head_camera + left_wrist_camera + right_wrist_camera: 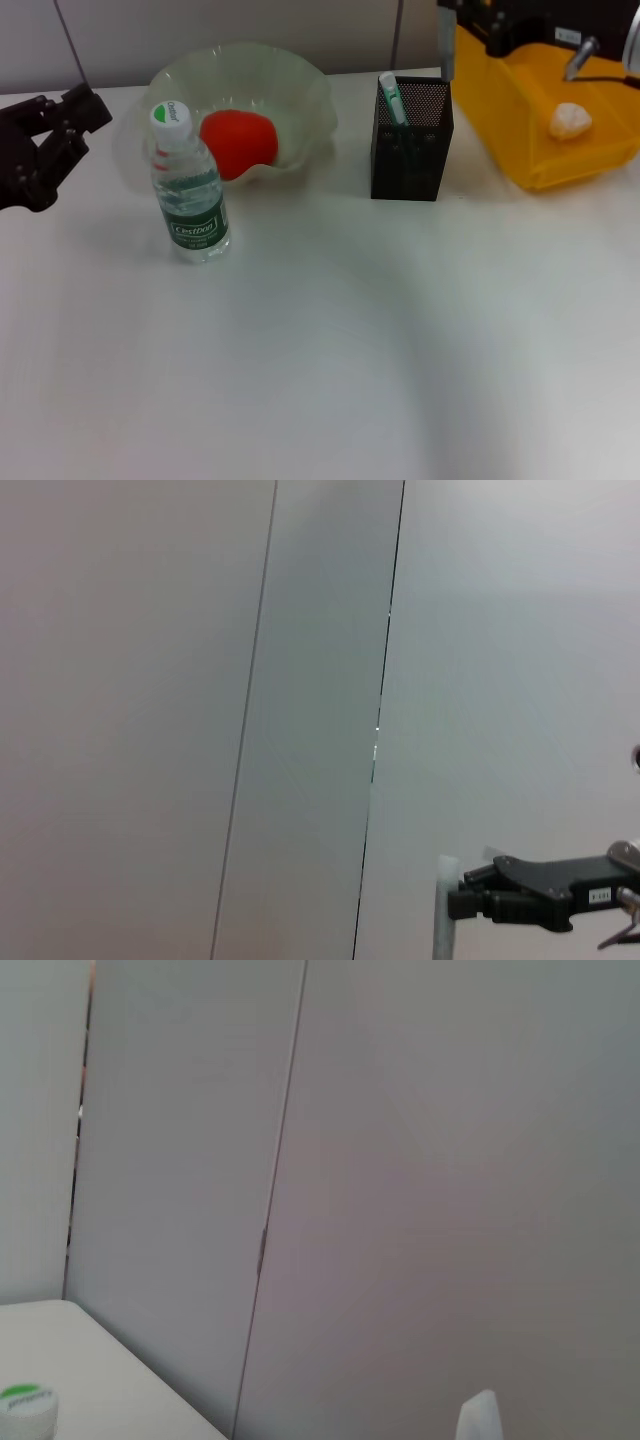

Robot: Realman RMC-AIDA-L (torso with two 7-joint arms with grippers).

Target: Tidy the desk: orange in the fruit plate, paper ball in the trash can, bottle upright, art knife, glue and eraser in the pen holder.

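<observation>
The white tabletop (330,350) carries a clear plastic water bottle with a white cap and green label (189,185), standing upright toward the robot's left. Just behind it is a translucent, wavy-rimmed fruit plate (310,95), and in it lies the orange (238,144), which looks red-orange here. Near the middle, at the back, stands a black mesh pen holder (411,150) with a white and green glue stick (392,98) leaning inside it. To its right is a yellow plastic trash can (500,110), tilted open toward the camera, with a crumpled white paper ball (570,120) inside.

The left gripper (55,135), black, hangs at the tabletop's left edge, well apart from the bottle and plate; its fingers are nearly closed. The right gripper (448,25) is high at the back, over the gap between pen holder and trash can, clenched on a thin grey art knife (445,45) that hangs blade-end down just above the holder's right rear corner. In the left wrist view the right gripper (470,900) shows far off, with the knife (443,910) upright against the grey wall panels (300,680).
</observation>
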